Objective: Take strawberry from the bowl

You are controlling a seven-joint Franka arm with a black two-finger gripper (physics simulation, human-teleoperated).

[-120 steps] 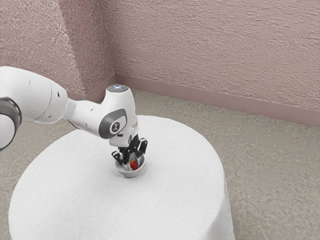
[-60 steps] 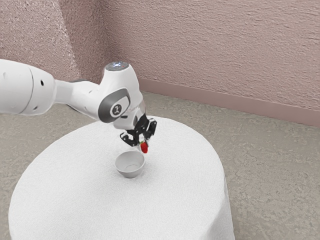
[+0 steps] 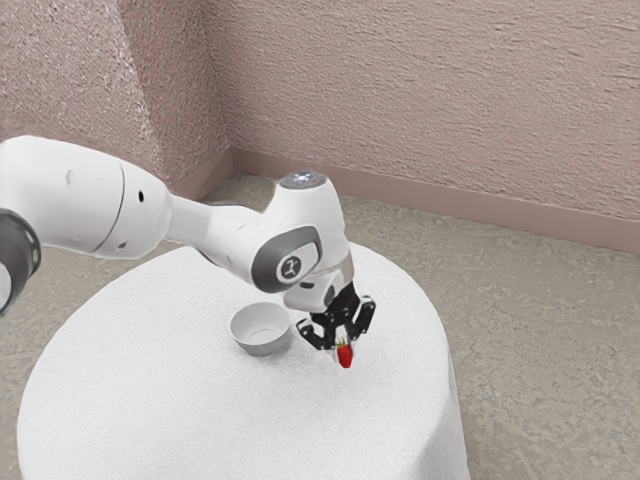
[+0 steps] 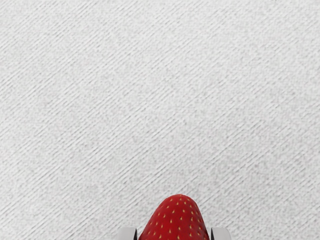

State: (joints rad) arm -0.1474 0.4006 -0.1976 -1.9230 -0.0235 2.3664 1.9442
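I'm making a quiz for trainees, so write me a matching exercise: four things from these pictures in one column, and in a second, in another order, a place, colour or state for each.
Things
1. Strawberry
2. Bowl
3. Tool
4. Tablecloth

Descriptions
A. White, spread out beneath the bowl
B. Closed, with the fruit between its fingers
C. Grey, upright, with its open top facing up
D. Red, gripped outside the bowl

Right pairs: 1-D, 2-C, 3-B, 4-A
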